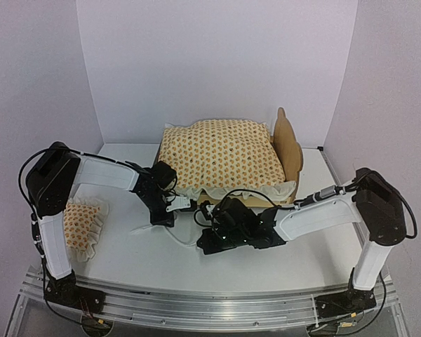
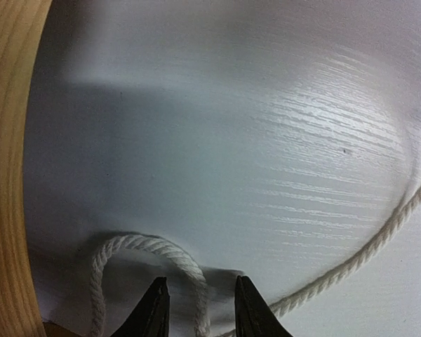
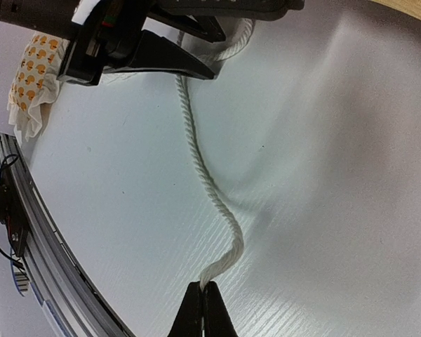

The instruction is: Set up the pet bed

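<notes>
We see the left arm (image 1: 105, 172) reaching from the near-left corner of the counter (image 1: 288, 263) toward the middle, wrist bent down. The left gripper (image 2: 198, 286) sits just beside the bed's near-left corner, its fingers spread, with a loop of white cord (image 2: 144, 246) passing between them unpinched. The right arm (image 1: 323, 210) stretches low from the right edge toward the middle, and the right gripper (image 3: 202, 303) has its 2 fingers pressed together on the cord's loose end. The pet bed (image 1: 289, 146) stands at the middle of the far edge, headboard toward the right edge, and a patterned cushion (image 1: 221, 158) fills it. 1 small pillow (image 1: 81, 223) lies near the left edge.
</notes>
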